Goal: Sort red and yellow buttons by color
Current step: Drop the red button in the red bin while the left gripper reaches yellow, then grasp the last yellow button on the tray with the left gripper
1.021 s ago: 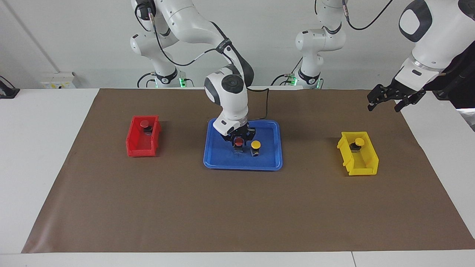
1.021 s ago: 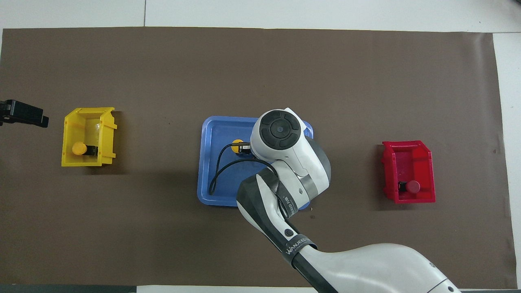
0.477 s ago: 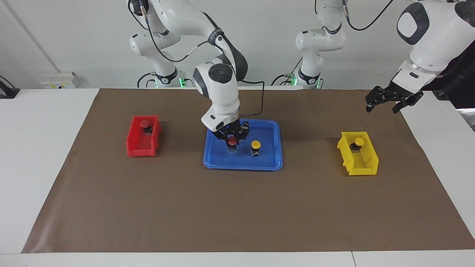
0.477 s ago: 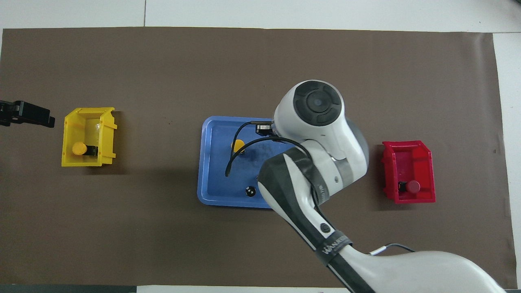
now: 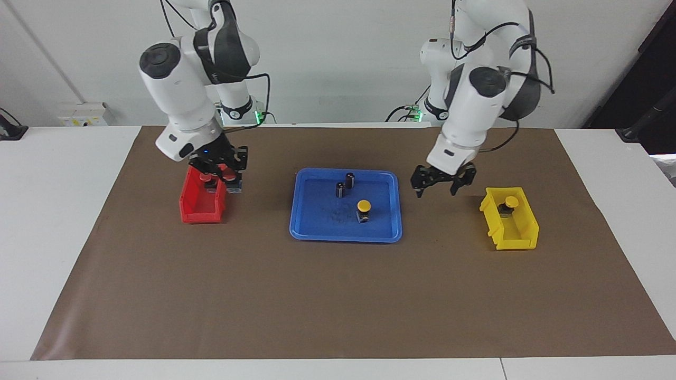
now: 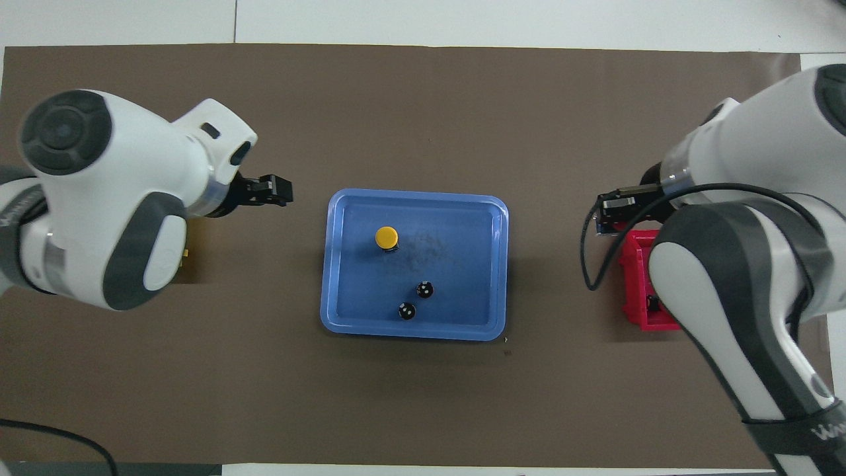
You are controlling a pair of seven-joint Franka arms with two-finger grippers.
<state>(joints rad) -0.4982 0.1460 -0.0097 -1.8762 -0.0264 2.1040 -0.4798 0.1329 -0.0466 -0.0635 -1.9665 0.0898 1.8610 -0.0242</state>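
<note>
My right gripper (image 5: 226,177) is shut on a red button (image 5: 227,170) and holds it over the edge of the red bin (image 5: 198,214) farthest from the robots. A second red button (image 5: 207,180) lies in that bin, partly hidden by the gripper. One yellow button (image 5: 363,206) stands in the blue tray (image 5: 343,237); it also shows in the overhead view (image 6: 386,237). Another yellow button (image 5: 511,202) lies in the yellow bin (image 5: 520,237). My left gripper (image 5: 435,186) is open and empty, over the mat between the tray and the yellow bin.
Two small dark cylinders (image 5: 349,179) (image 5: 340,189) stand in the tray, nearer to the robots than the yellow button. In the overhead view the arms cover most of both bins; only part of the red bin (image 6: 638,277) shows. A brown mat (image 5: 317,295) covers the table.
My right gripper lifted the red button out of the tray and carried it to the red bin. My left gripper swung in from the table's end to between tray and yellow bin.
</note>
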